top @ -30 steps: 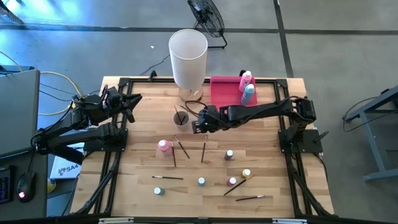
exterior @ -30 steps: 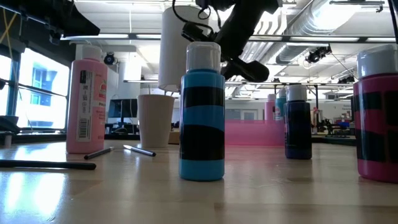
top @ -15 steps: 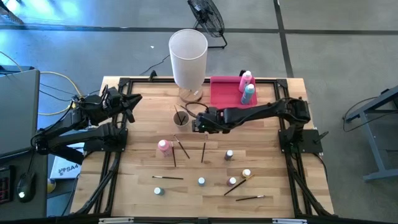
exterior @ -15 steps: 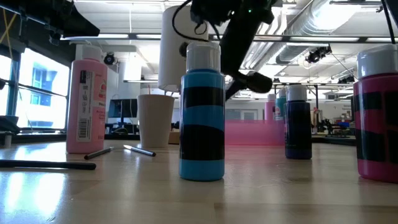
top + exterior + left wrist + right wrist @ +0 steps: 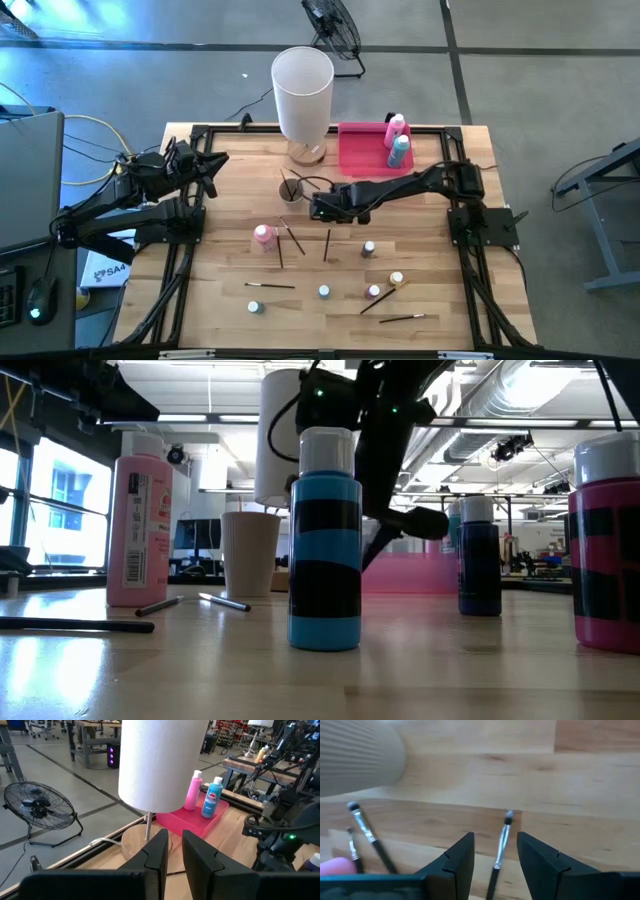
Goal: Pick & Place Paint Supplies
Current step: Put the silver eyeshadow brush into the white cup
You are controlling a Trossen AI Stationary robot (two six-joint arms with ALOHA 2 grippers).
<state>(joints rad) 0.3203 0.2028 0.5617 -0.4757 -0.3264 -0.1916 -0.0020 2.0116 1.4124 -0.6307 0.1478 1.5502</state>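
Here, the wooden tabletop [image 5: 430, 250] is seen framed by dark rails, and the tall white cylinder [image 5: 302, 92] on its round wooden base is stood at the middle of the far edge. Just beside it, toward the far right corner, the pink rectangular tray [image 5: 362, 147] is found, with a pink bottle [image 5: 397, 126] and a teal bottle [image 5: 400, 150] stood upright in its right end. The left arm is folded back at the far left corner; the left gripper [image 5: 170, 851] is pointed at the cylinder, its fingers drawn nearly together on nothing. A ribbed paper cup [image 5: 291, 188] holding brushes is placed near the tabletop's middle, in front of the cylinder. The right arm is stretched from the right edge toward the middle, and the right gripper [image 5: 493, 851] is held low with its fingers apart, nothing between them, a loose paintbrush [image 5: 499, 851] lying on the wood beneath the gap. The cup stands close beside that gripper. A larger pink bottle [image 5: 263, 236] stands left of centre. More brushes and tiny capped bottles are scattered toward the near edge.
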